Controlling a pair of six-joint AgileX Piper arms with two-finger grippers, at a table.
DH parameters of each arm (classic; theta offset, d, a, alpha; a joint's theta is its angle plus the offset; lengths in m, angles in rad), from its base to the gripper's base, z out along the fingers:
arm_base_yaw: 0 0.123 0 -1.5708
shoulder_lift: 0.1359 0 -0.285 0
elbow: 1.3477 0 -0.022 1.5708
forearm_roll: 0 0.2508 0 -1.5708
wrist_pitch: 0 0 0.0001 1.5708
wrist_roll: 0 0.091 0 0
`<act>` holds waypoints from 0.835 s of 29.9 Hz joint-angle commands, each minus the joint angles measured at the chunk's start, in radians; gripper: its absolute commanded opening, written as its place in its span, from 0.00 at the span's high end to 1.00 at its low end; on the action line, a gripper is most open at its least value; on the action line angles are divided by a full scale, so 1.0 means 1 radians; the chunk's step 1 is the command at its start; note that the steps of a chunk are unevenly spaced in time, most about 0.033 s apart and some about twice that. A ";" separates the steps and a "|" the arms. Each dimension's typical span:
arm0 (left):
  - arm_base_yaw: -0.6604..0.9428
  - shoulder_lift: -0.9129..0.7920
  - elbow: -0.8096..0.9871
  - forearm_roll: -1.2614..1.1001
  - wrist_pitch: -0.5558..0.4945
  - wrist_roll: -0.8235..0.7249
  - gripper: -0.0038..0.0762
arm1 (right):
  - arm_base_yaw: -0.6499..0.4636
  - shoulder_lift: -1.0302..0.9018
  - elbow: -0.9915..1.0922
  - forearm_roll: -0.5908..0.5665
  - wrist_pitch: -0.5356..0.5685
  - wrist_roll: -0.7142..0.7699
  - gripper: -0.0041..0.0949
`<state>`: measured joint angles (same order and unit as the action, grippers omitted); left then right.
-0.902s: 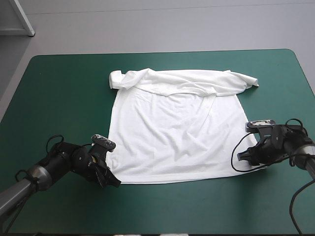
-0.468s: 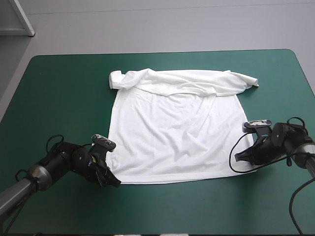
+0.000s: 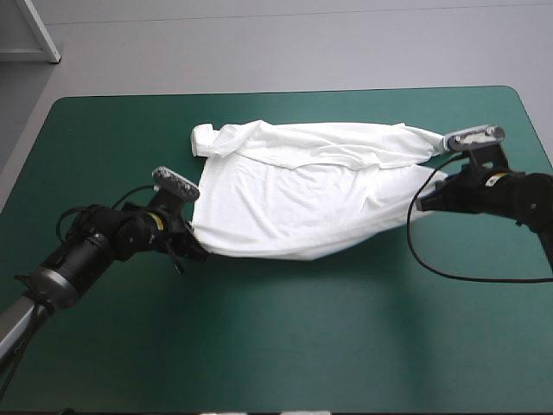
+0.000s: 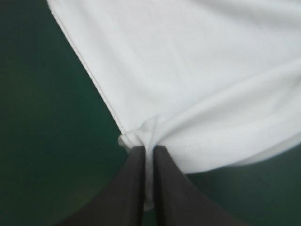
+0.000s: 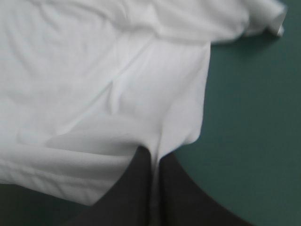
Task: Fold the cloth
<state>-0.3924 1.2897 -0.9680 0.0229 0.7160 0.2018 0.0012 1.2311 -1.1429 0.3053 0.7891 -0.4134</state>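
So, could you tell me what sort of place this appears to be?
Probably a robotics lab or test bench rather than a home: a table under a teal-green cover, and one white T-shirt on it, its near corners pinched by the left gripper and the right gripper.

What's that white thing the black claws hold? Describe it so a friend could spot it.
A table with a teal-green cover fills the scene. On its far half lies a white short-sleeved T-shirt, sleeves bunched along the far side. It is the only white thing there, its near corners pinched by the left gripper and right gripper.
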 commanded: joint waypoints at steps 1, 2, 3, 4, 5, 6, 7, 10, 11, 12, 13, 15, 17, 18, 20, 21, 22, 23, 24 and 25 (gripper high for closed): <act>-0.001 -0.033 -0.189 0.071 -0.073 -0.014 0.93 | -0.006 -0.031 -0.186 0.036 -0.070 -0.028 0.98; -0.001 -0.033 -0.242 0.098 -0.091 -0.014 0.93 | -0.006 -0.031 -0.236 0.039 -0.089 -0.028 0.98; -0.001 -0.033 -0.285 0.127 -0.113 -0.014 0.93 | -0.006 -0.029 -0.278 0.044 -0.105 -0.028 0.98; -0.001 -0.030 -0.340 0.158 -0.139 -0.014 0.93 | -0.006 -0.025 -0.333 0.047 -0.122 -0.028 0.98; -0.001 -0.030 -0.396 0.191 -0.162 -0.016 0.93 | -0.006 -0.019 -0.389 0.047 -0.138 -0.028 0.98; -0.001 -0.028 -0.456 0.226 -0.181 -0.016 0.93 | -0.006 -0.014 -0.436 0.047 -0.154 -0.028 0.98; -0.001 -0.026 -0.515 0.258 -0.206 -0.016 0.93 | -0.006 -0.006 -0.495 0.052 -0.167 -0.028 0.98; -0.001 -0.017 -0.692 0.320 -0.251 -0.016 0.93 | -0.006 0.021 -0.671 0.077 -0.191 -0.028 0.98; -0.001 -0.013 -0.740 0.332 -0.254 -0.016 0.93 | -0.006 0.030 -0.715 0.083 -0.194 -0.028 0.98; -0.001 -0.008 -0.786 0.340 -0.254 -0.016 0.93 | -0.006 0.035 -0.768 0.089 -0.201 -0.028 0.98; -0.001 -0.005 -0.841 0.342 -0.252 -0.016 0.93 | -0.006 0.038 -0.817 0.089 -0.207 -0.028 0.98; -0.001 -0.003 -0.939 0.342 -0.254 -0.016 0.93 | -0.006 0.040 -0.895 0.089 -0.221 -0.028 0.98; -0.001 -0.002 -1.024 0.342 -0.254 -0.014 0.93 | -0.006 0.038 -0.973 0.089 -0.237 -0.028 0.98; -0.001 -0.002 -1.055 0.342 -0.254 -0.012 0.93 | -0.006 0.038 -1.003 0.089 -0.239 -0.028 0.98; -0.001 -0.002 -1.125 0.342 -0.254 -0.012 0.93 | -0.006 0.038 -1.080 0.089 -0.239 -0.035 0.98; -0.001 -0.002 -1.152 0.342 -0.254 -0.007 0.93 | -0.006 0.038 -1.118 0.089 -0.239 -0.035 0.98; -0.001 -0.002 -1.187 0.342 -0.254 -0.002 0.93 | -0.006 0.038 -1.152 0.089 -0.239 -0.035 0.98; -0.001 -0.002 -1.207 0.342 -0.254 -0.002 0.93 | -0.006 0.038 -1.182 0.089 -0.239 -0.035 0.98; -0.001 -0.002 -1.230 0.342 -0.254 -0.001 0.93 | -0.006 0.038 -1.208 0.089 -0.239 -0.035 0.98; -0.001 0.000 -1.245 0.342 -0.254 0.001 0.93 | -0.006 0.038 -1.228 0.089 -0.241 -0.035 0.98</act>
<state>-0.3924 1.3116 -2.1442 0.3510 0.5346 0.2003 0.0012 1.2891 -2.2938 0.3843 0.6393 -0.4408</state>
